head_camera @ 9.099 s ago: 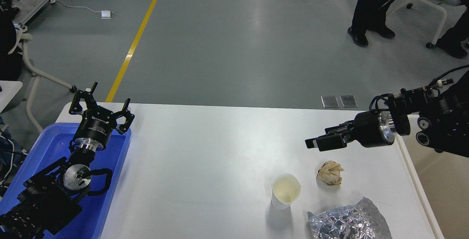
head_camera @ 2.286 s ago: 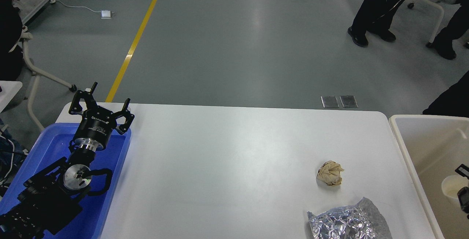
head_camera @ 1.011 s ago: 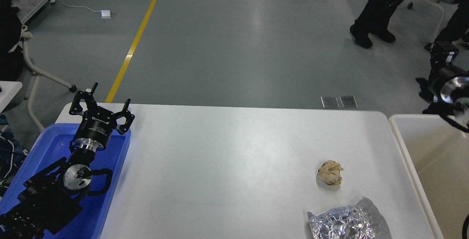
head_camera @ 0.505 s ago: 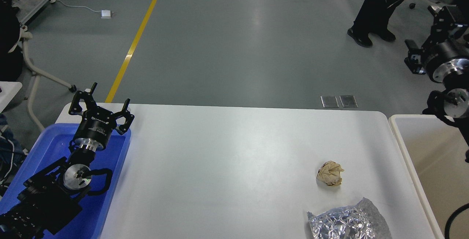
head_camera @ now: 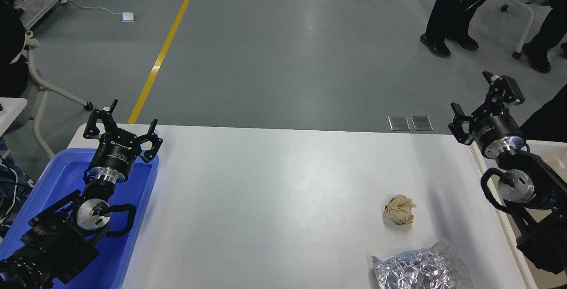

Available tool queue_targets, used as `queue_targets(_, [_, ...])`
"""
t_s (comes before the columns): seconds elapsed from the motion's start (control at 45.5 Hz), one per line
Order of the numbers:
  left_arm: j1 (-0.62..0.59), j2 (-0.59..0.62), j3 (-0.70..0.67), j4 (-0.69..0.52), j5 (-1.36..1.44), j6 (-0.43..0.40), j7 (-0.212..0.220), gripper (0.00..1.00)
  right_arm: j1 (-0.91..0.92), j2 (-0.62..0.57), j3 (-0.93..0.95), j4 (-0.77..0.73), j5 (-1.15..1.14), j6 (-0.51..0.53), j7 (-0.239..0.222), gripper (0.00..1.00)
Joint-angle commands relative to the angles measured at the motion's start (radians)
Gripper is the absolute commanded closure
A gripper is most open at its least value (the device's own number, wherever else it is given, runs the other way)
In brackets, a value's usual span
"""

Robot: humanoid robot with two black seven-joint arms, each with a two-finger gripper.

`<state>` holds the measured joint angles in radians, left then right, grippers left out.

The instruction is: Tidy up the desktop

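Note:
The white desktop (head_camera: pixel 274 200) fills the lower view. A crumpled beige paper ball (head_camera: pixel 399 209) lies on its right part. A crumpled silver foil bag (head_camera: pixel 421 271) lies at the front right edge. My left gripper (head_camera: pixel 120 120) is open and empty above the far left corner, over the blue tray. My right gripper (head_camera: pixel 485 100) is open and empty, raised above the desktop's far right corner, well back from the paper ball.
A blue plastic tray (head_camera: pixel 57 182) sits at the left under my left arm. A beige-white bin (head_camera: pixel 542 147) stands off the right edge, mostly hidden by my right arm. People and chairs (head_camera: pixel 460 9) stand on the floor beyond.
The paper cup that stood left of the paper ball is gone from the desktop, last seen in the bin. My right arm has since come back to the far right corner, open.

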<state>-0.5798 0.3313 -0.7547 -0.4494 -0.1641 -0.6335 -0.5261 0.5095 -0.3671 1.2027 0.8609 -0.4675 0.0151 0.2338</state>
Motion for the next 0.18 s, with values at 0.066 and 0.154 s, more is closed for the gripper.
queue_targets(0.066, [0.0,0.0,0.0,0.0,0.0,0.0,0.0,0.0,-0.045,0.027,0.02,-0.011,0.0,0.013,0.004,0.0])
queue_targets(0.154, [0.0,0.0,0.0,0.0,0.0,0.0,0.0,0.0,-0.046,0.025,0.018,-0.016,0.0,0.011,0.004,0.0])
